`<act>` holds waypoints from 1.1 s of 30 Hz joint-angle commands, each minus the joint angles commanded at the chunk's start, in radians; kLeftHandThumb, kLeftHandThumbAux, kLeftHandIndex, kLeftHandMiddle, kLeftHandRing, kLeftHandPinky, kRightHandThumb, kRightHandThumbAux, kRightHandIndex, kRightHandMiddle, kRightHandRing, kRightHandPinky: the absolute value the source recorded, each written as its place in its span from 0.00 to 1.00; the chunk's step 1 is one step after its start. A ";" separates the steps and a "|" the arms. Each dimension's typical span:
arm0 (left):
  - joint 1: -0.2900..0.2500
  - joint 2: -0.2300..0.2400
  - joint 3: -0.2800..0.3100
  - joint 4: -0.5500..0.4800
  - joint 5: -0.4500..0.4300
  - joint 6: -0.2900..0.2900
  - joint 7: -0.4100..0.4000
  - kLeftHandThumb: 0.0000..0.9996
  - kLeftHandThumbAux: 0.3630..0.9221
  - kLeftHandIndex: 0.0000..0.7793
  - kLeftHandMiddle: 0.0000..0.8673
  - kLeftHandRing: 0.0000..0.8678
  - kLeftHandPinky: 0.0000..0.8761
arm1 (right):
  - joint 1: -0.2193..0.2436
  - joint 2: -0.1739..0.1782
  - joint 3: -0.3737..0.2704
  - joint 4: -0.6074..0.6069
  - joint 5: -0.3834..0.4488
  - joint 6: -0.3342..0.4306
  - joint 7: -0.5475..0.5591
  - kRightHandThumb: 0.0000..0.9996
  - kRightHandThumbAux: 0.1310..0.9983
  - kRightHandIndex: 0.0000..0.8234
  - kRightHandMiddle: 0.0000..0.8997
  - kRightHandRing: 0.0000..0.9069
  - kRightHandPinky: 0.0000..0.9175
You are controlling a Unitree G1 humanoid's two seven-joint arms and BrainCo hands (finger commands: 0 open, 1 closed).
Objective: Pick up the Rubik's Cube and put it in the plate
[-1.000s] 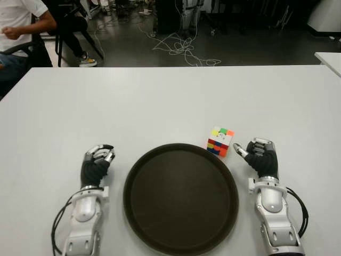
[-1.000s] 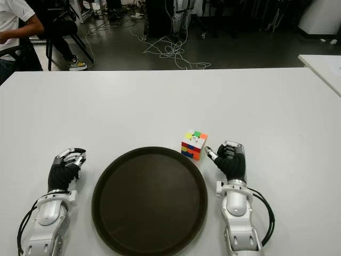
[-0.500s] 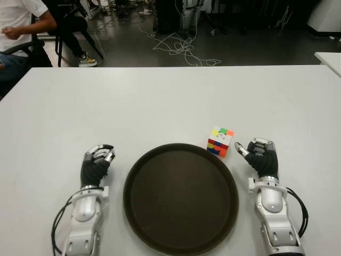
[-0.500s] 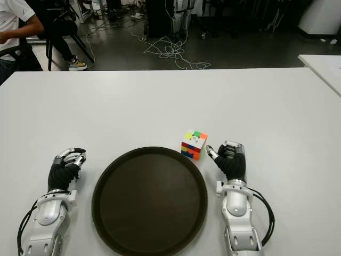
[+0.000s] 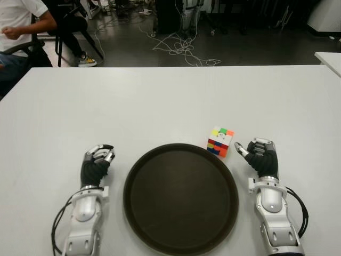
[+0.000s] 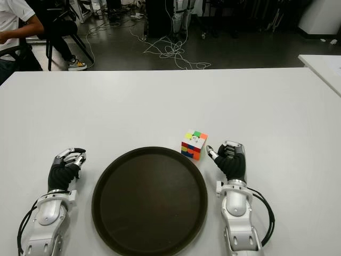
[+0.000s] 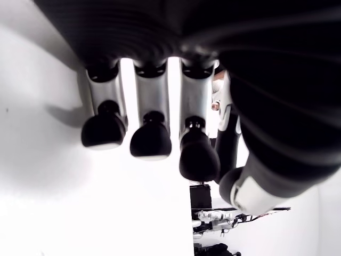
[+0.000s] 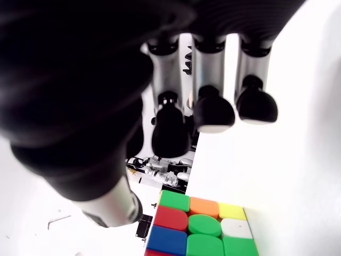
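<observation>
The Rubik's Cube [image 5: 220,141] stands on the white table [image 5: 160,101], just past the far right rim of the round dark brown plate [image 5: 181,202], which holds nothing. My right hand [image 5: 258,157] shows close to the right of the cube, apart from it, fingers curled and thumb pointing toward it. Its wrist view has the cube [image 8: 202,229] beyond the curled fingertips [image 8: 213,114], with nothing in the palm. My left hand [image 5: 96,162] shows left of the plate, fingers [image 7: 152,141] curled on nothing.
A person [image 5: 16,26] sits on a chair beyond the table's far left corner. Cables [image 5: 181,48] lie on the floor behind the table. The corner of another white table [image 5: 330,58] shows at the right.
</observation>
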 joint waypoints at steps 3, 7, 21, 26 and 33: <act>0.000 -0.001 0.000 0.000 -0.001 0.000 0.001 0.71 0.61 0.57 0.95 0.96 0.94 | 0.000 0.001 -0.001 0.002 0.002 -0.005 -0.002 0.29 0.84 0.92 0.92 0.92 0.90; -0.001 0.000 -0.001 0.000 0.001 -0.001 0.001 0.71 0.61 0.57 0.95 0.96 0.94 | 0.000 -0.001 0.000 0.004 0.002 -0.012 0.000 0.29 0.84 0.93 0.92 0.92 0.91; 0.001 0.005 -0.010 0.000 0.016 -0.006 0.004 0.71 0.61 0.57 0.95 0.95 0.93 | -0.003 -0.016 0.006 0.031 -0.023 -0.094 -0.019 0.20 0.83 0.90 0.93 0.93 0.92; 0.002 0.003 -0.012 -0.004 0.018 -0.004 0.007 0.71 0.61 0.57 0.94 0.95 0.93 | -0.026 -0.034 0.012 0.074 -0.055 -0.174 -0.039 0.15 0.82 0.87 0.93 0.93 0.92; 0.001 0.002 -0.013 -0.006 0.019 -0.001 0.011 0.71 0.61 0.57 0.94 0.95 0.93 | -0.072 -0.050 0.025 0.105 -0.147 -0.235 -0.086 0.17 0.82 0.82 0.90 0.91 0.90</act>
